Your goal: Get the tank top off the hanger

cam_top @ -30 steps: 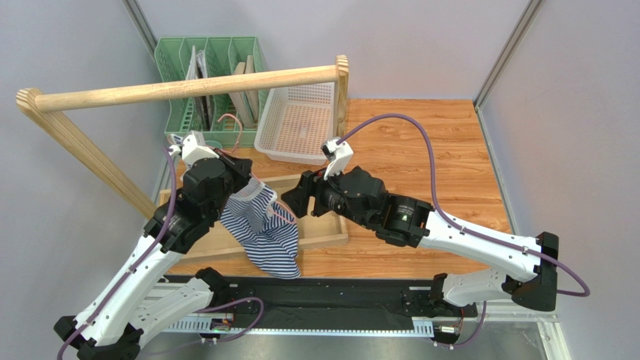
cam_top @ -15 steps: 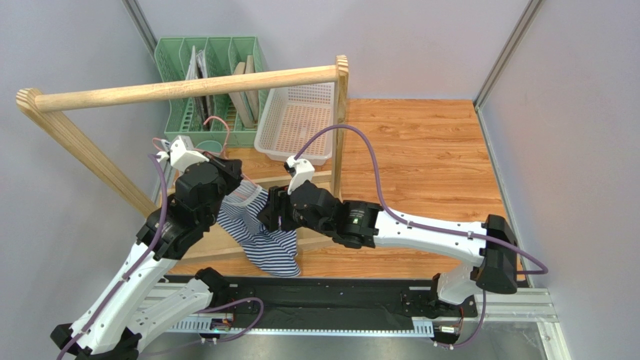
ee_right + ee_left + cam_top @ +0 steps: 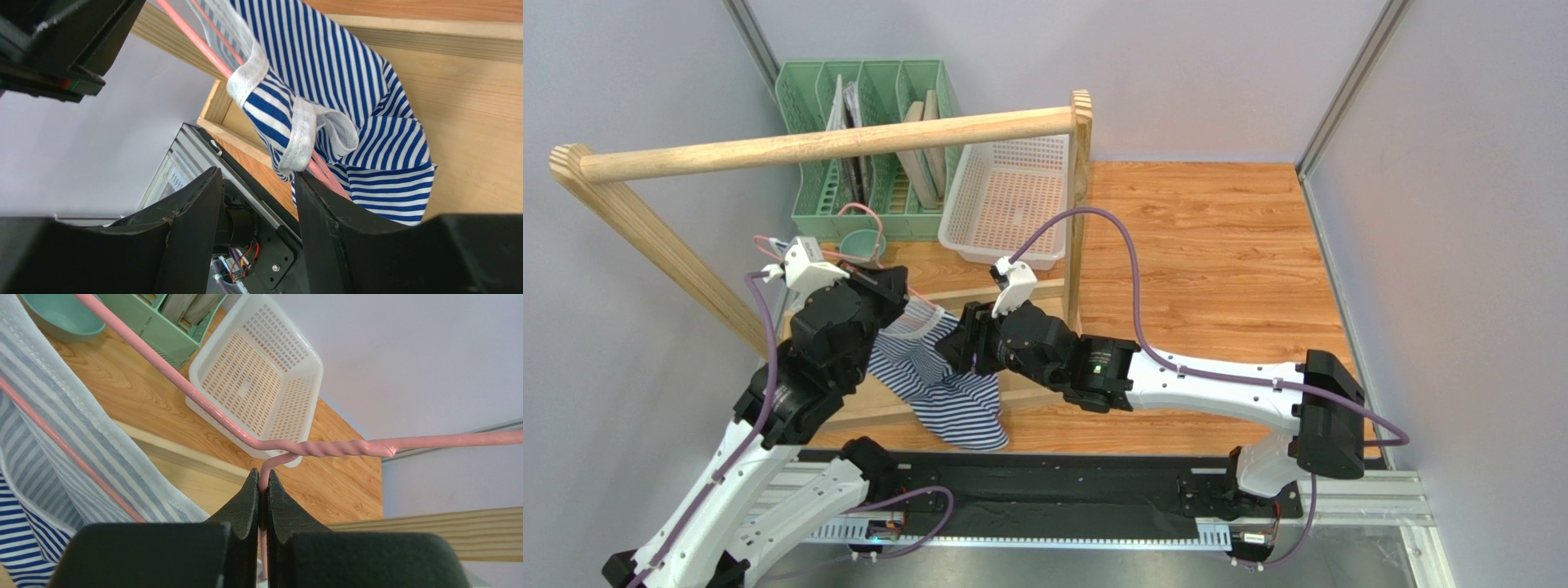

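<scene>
The tank top [image 3: 955, 402], navy-and-white striped, hangs from the pink hanger [image 3: 857, 212] over the wooden base. My left gripper [image 3: 891, 289] is shut on the hanger's wire neck [image 3: 331, 447], just below the twist, and holds it up. The top's pale inside [image 3: 37, 435] shows at that view's left. My right gripper [image 3: 952, 350] is open right beside the top. In the right wrist view the gripper [image 3: 258, 174] has a white-edged strap [image 3: 298, 131] just above the gap, next to its right finger, with the hanger wire [image 3: 190, 33] running under the strap.
A thick wooden rail [image 3: 830, 141] on slanted legs spans the back. A green divider rack [image 3: 867, 110] and a white perforated basket [image 3: 1008, 196] stand behind it. A teal bowl [image 3: 55, 315] sits near the rack. A wooden base frame [image 3: 1051, 374] lies under the top.
My right gripper swung left to the tank top's side. My left gripper carried the hanger and top a little left and to the front.
</scene>
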Tool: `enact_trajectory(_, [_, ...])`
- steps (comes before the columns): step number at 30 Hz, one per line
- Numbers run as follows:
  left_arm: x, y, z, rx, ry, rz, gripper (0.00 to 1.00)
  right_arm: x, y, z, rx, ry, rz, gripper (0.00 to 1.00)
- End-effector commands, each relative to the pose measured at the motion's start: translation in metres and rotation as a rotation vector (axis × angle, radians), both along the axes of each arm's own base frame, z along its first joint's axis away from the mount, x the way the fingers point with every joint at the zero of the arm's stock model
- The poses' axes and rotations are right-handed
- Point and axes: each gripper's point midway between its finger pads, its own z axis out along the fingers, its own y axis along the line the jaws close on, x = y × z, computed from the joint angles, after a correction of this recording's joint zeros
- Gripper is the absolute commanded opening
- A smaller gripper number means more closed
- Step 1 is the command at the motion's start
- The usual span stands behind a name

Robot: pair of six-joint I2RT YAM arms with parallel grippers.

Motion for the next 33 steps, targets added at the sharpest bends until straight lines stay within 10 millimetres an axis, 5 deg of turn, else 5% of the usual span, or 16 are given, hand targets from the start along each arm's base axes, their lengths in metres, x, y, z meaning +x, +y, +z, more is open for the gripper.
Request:
enact_trajectory(1, [-0.004, -0.001, 0.013, -0.033, -0.063, -0.024, 0.00, 0.025, -0.003, 0.028, 0.076, -0.060, -0.115, 0.40])
enact_trajectory(17, [-0.007, -0.007, -0.004, 0.001, -0.026, -0.075, 0.00, 0.038, -0.003, 0.020, -0.011, -0.063, -0.179, 0.26])
enact_trajectory(24, [-0.008, -0.008, -0.004, 0.000, -0.029, -0.081, 0.00, 0.039, -0.002, 0.021, -0.011, -0.077, -0.174, 0.00])
enact_trajectory(33, [-0.006, 0.000, -0.005, 0.008, -0.025, -0.035, 0.00, 0.019, -0.013, 0.023, -0.018, -0.090, -0.100, 0.00])
